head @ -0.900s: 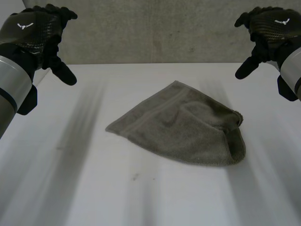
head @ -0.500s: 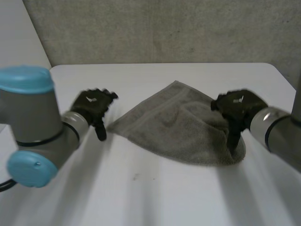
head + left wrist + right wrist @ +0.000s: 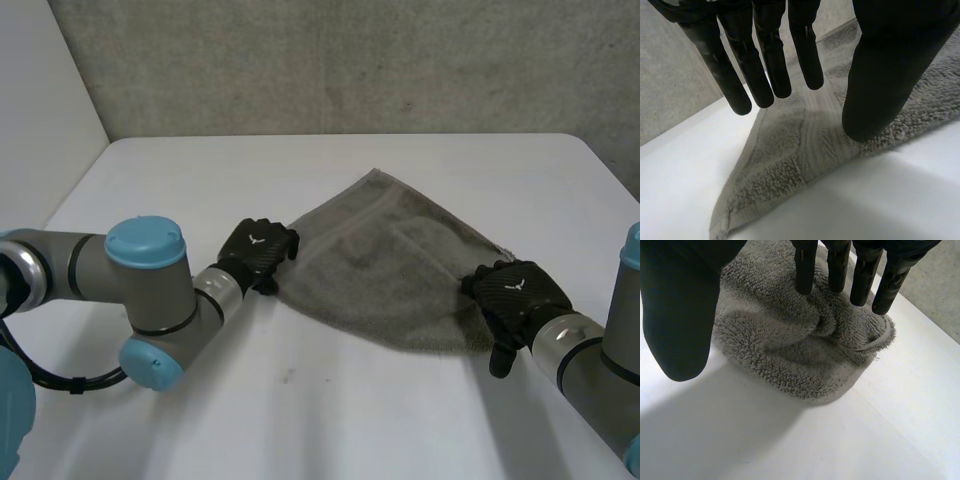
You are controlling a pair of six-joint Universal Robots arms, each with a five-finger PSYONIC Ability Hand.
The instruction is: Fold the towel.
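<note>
Towel (image 3: 390, 270) of rough, looped grey terry cloth, flatter woven weave along its edge, table (image 3: 400, 420) smooth matt white, wall (image 3: 350, 60) rough mottled grey

The table (image 3: 350, 420) is white and smooth, and its far corners are rounded. On its near part there is one small dark mark (image 3: 288, 376) (a scratch or a stain, I cannot tell which). Behind the table stands a grey wall (image 3: 350, 60) of rough concrete, with some darker spots on it. At the left side a plain white wall (image 3: 40, 110) meets the grey one in a corner.
</note>
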